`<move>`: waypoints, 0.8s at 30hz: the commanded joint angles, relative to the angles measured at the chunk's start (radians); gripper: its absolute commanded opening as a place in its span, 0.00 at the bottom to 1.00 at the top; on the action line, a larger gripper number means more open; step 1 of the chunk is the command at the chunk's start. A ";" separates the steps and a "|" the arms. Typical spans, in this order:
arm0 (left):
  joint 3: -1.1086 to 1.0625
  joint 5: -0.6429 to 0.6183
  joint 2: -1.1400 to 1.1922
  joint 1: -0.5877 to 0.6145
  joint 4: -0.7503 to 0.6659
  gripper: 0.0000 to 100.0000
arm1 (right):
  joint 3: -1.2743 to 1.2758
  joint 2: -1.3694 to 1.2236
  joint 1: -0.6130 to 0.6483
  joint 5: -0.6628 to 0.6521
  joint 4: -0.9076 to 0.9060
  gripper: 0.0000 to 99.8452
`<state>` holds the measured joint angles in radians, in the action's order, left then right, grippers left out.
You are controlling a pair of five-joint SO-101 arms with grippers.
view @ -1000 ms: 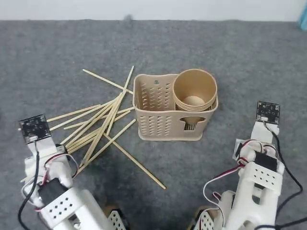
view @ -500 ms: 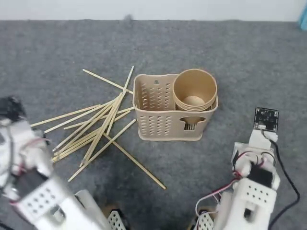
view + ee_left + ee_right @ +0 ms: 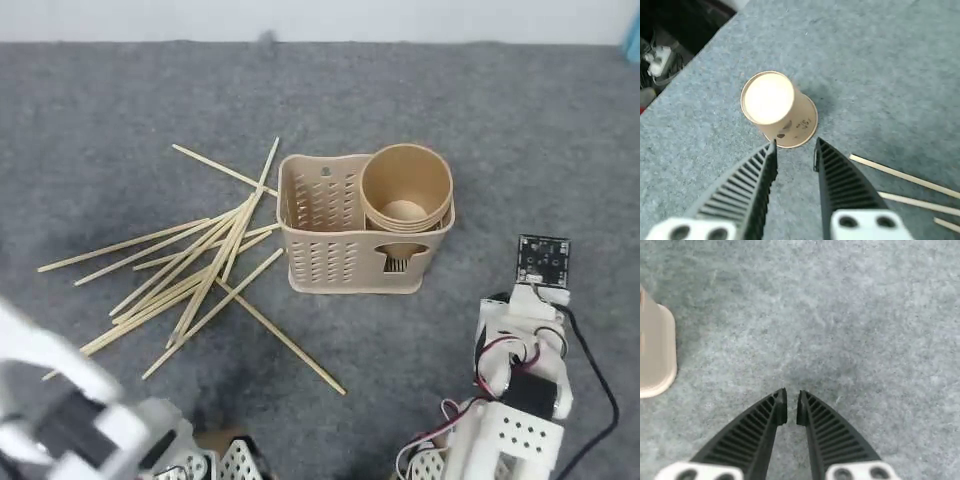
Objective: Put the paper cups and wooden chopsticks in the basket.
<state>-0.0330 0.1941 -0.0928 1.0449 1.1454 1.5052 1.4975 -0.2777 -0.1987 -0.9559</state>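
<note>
Task items
- Basket (image 3: pixel 350 250): beige plastic, perforated walls, two compartments. It stands upright at the middle of the grey table (image 3: pixel 480 110).
- Stacked cups (image 3: pixel 406 190): tan paper, nested, mouth up, seated in the right compartment. The left compartment holds nothing.
- Chopsticks (image 3: pixel 200 270): pale wood, lying flat in a loose fan left of the basket. Several cross one another. One long stick runs from the fan toward the near side, past the basket's near left corner.
- Loose cup (image 3: pixel 777 111): tan paper with small dark print on its side. It stands on the table with a bright round end facing the camera; mouth or base cannot be told.

Position relative to the pincers
- Left pincer (image 3: pixel 794 150): released, fingers apart, nothing between them. The loose cup sits just beyond the tips, in line with the gap and not touching. Three chopstick ends lie to one side.
- Right pincer (image 3: pixel 791 407): clenched to a narrow slit, holding nothing, above bare table. A basket corner (image 3: pixel 657 355) lies well apart from it.

Arm pose
- Left arm (image 3: pixel 60 420): at the near left corner.
- Right arm (image 3: pixel 520 380): near right, folded, wrist pointing down, right of the basket
</note>
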 commanded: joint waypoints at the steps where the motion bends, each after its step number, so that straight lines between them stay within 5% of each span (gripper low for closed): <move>1: 0.213 0.017 0.163 0.021 0.058 0.12 | -0.003 0.019 0.007 -0.015 -0.004 0.07; 16: 0.905 0.071 0.781 0.020 0.284 0.11 | -0.002 0.019 0.008 -0.017 -0.005 0.07; 24: 1.153 0.069 0.959 0.012 0.517 0.11 | 0.014 0.027 0.058 -0.051 -0.010 0.06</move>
<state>1.0273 0.2585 0.8508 1.0602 1.5551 1.5236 1.4975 -0.2440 -0.2263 -0.9559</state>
